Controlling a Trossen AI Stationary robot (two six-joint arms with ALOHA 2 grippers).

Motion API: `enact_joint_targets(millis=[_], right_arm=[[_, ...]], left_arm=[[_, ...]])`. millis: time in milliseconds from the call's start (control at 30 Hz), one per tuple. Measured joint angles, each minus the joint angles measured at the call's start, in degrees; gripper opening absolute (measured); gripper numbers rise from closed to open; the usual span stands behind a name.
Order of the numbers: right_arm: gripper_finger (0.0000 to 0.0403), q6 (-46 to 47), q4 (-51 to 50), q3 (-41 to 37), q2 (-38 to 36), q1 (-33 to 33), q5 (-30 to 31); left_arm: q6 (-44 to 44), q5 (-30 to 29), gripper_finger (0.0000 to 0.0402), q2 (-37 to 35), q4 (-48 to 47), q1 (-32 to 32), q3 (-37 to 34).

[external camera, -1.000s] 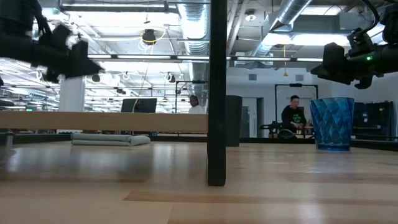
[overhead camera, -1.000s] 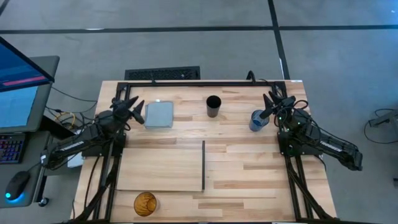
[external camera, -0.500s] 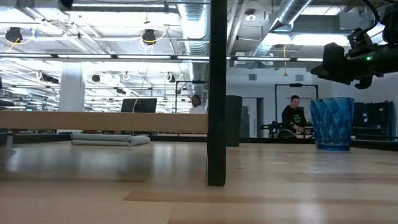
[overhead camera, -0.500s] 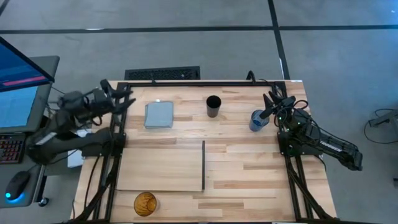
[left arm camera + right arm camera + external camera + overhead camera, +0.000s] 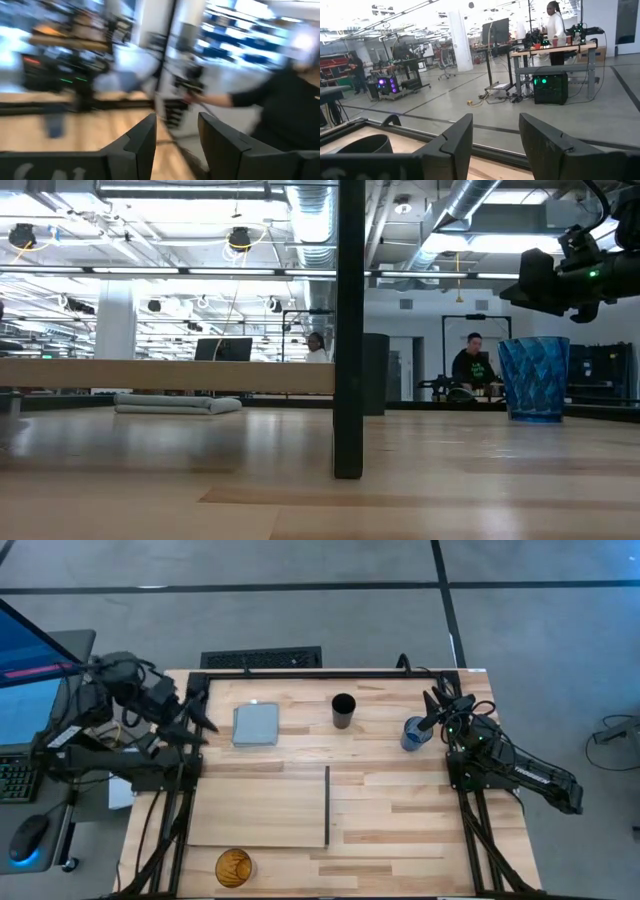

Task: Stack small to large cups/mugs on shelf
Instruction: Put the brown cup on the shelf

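- Left gripper (image 5: 190,712) hangs over the bench's left edge near the far-left corner, its arm raised and swung out past the edge; fingers (image 5: 142,137) spread apart, holding nothing.
- Right gripper (image 5: 434,710) sits near the far-right corner, just beside the blue cup, fingers (image 5: 457,135) apart and empty.
- Bench (image 5: 400,840): pale wood, carrying everything below.
- Shelf (image 5: 260,805): flat pale board at the near-left, black strip on its right short edge, no cup on it yet.
- Grey pad (image 5: 256,724): far-left, beside the left gripper.
- Blue cup (image 5: 414,733): narrower than the amber cup, upright, translucent, faceted wall, near the far-right corner.
- Black cup (image 5: 343,710): upright at the middle of the far edge.
- Amber cup (image 5: 233,866): at the near edge, just before the shelf's near-left corner.
- Handling, as a judgement: the cups look light, stiff and smooth, likely slippery; pinching one wall at the rim seems the surest hold.
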Motion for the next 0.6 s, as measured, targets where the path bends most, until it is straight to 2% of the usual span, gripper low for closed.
enact_joint_targets(millis=[200, 300, 467, 600], right_arm=[[0.0182, 0.0, 0.0, 0.01, 0.0, 0.0, 0.0], [0.0182, 0.01, 0.0, 0.01, 0.0, 0.0, 0.0], [0.0182, 0.02, 0.0, 0.02, 0.0, 0.0, 0.0], [0.0182, 0.02, 0.0, 0.0, 0.0, 0.0, 0.0]], left_arm=[[1.5, -2.2, 0.0122, 4.91, -6.23, -8.37, 0.13], [1.78, -0.18, 0.0112, 8.52, -10.13, -13.55, 0.13], [-8.42, 0.97, 0.0098, 12.47, -15.7, -21.12, 0.18], [-16.96, -4.39, 0.009, 14.88, -20.83, -25.09, 0.15]])
